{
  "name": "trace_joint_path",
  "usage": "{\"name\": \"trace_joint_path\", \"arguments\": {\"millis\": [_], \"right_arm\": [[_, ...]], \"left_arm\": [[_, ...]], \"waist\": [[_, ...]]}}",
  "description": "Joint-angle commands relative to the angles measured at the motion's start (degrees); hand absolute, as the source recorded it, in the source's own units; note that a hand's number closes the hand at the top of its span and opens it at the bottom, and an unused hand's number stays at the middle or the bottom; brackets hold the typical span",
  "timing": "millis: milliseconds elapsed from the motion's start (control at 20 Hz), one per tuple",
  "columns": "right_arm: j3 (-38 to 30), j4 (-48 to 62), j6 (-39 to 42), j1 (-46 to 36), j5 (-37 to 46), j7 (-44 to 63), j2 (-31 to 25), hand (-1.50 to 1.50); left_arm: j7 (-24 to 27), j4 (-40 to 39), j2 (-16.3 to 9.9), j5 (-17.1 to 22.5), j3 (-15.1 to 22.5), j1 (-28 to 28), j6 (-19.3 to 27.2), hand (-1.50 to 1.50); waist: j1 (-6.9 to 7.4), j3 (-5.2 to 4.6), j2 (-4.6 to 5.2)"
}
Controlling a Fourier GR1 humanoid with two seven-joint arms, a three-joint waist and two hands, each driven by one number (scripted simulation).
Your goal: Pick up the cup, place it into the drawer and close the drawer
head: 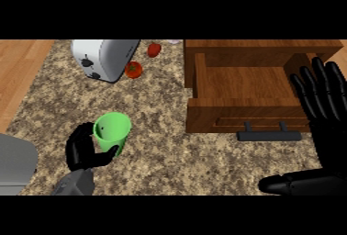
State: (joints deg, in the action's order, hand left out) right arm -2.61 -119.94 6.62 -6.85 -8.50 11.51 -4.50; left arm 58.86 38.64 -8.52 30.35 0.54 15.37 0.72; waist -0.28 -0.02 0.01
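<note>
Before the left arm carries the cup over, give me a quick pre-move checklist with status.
1. Left robot hand curled round the green cup: ok.
2. Cup lifted off the counter: cannot tell.
3. Drawer pulled open, inside bare: ok.
4. Right robot hand open, fingers up, overlapping the drawer's right side: not ok, may crowd the drop.
5. Straight path from cup to drawer free of the toaster and red vegetables: ok.
</note>
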Motion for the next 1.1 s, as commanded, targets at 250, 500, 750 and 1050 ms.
{"name": "trace_joint_path", "arguments": {"millis": [250, 500, 750, 1050], "right_arm": [[-3.50, 1.68, 1.76, -0.58, -2.79, 0.44, -2.53, -1.50], [-0.34, -0.28, 1.00, 0.54, -1.23, 1.58, -0.95, -1.50], [-3.78, -0.31, 2.33, 1.89, -3.49, 0.15, -2.38, -1.50], [-6.44, 0.79, 3.49, 1.23, -5.00, -1.07, -3.86, -1.50]], "left_arm": [[-6.69, 14.26, -4.72, -2.54, 6.20, -0.30, -10.13, 1.50], [-17.07, 26.35, -3.55, -2.44, 8.54, 0.75, -6.00, 1.50], [-28.72, 38.20, -2.94, -1.50, 8.74, 2.86, -0.60, 1.50], [-36.54, 42.57, -1.72, -3.58, 7.08, 9.78, 4.86, 1.50]], "waist": [[0.72, 0.09, -0.24], [0.64, 0.07, -0.27], [0.48, 0.07, -0.19], [0.11, 0.05, -0.08]]}}
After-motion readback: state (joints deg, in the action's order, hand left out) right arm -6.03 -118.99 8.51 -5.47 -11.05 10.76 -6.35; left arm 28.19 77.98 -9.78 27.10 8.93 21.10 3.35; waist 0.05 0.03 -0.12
